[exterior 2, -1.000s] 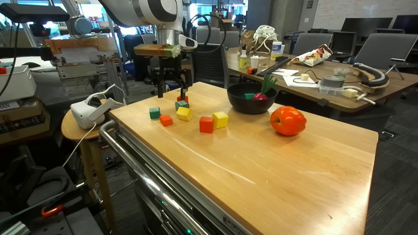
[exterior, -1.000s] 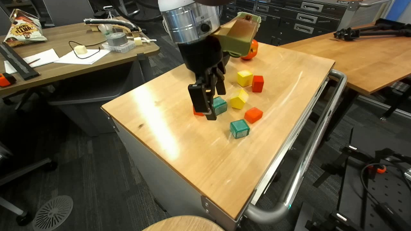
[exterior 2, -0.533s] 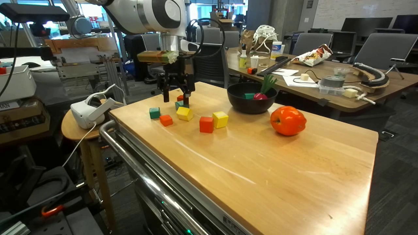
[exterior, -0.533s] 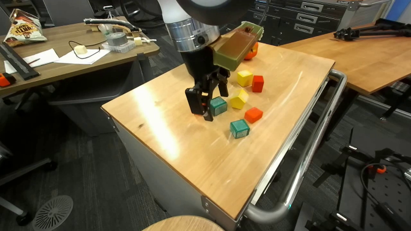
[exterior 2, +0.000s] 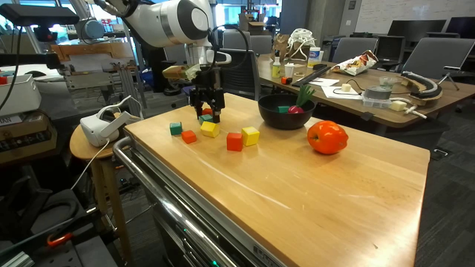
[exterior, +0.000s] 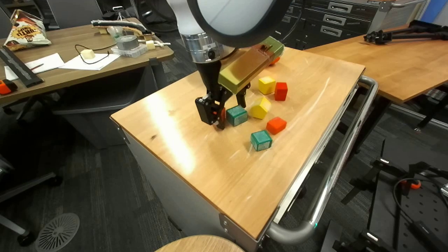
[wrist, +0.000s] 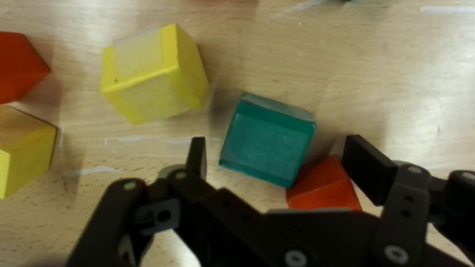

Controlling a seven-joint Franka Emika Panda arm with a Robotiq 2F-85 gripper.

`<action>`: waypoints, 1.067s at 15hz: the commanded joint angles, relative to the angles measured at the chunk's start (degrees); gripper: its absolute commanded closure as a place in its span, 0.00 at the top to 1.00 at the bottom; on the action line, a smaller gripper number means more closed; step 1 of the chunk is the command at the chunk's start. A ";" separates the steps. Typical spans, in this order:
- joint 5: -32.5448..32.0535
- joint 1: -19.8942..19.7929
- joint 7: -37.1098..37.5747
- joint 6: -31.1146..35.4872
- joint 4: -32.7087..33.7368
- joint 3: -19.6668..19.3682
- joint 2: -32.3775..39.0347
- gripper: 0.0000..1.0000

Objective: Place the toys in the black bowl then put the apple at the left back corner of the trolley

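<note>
I am holding my gripper [wrist: 276, 159] with its fingers [wrist: 365, 168] spread apart; in the wrist view, a teal block [wrist: 267, 144] is lying between them, and a red-orange block [wrist: 323, 191] is sitting just beside it.

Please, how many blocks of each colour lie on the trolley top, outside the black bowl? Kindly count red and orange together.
Teal-green blocks: 2
Yellow blocks: 2
Red or orange blocks: 3
Total: 7
</note>
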 commanded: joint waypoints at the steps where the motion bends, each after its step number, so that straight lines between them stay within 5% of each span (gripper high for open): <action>1: -0.36 1.30 3.87 0.84 0.63 -1.25 0.71 0.59; 5: 1.87 0.88 4.69 1.14 0.09 -0.91 -0.18 0.27; 11: 6.92 -0.52 7.88 10.70 -7.51 -1.75 -9.74 0.21; 16: 10.13 -3.93 12.04 11.04 -12.54 -3.28 -22.40 0.21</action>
